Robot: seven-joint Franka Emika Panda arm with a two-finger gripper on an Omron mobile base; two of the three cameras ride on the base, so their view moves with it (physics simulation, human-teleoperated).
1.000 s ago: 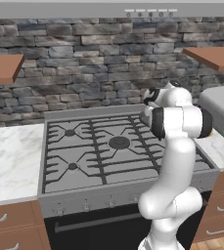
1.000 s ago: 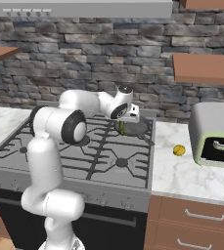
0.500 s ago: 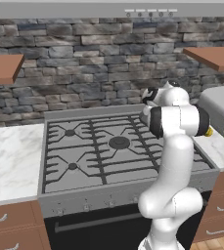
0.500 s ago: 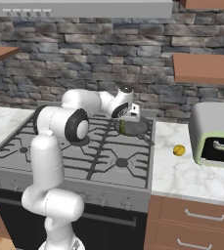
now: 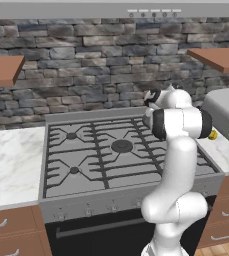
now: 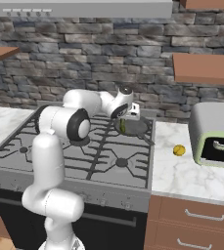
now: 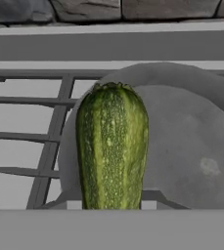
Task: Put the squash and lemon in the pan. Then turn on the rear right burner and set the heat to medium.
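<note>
One squash (image 7: 112,146) hangs clamped in the tool (image 6: 124,124), its long axis running away from the hand, directly above the pan (image 7: 191,146) (rear right of the stove); the lemon (image 6: 179,150) waits on the surface.

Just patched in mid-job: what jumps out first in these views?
The gripper is shut on the squash, a dark green squash hanging over the grey pan at the stove's rear right. The yellow lemon lies on the marble counter between the stove and the green toaster oven.
</note>
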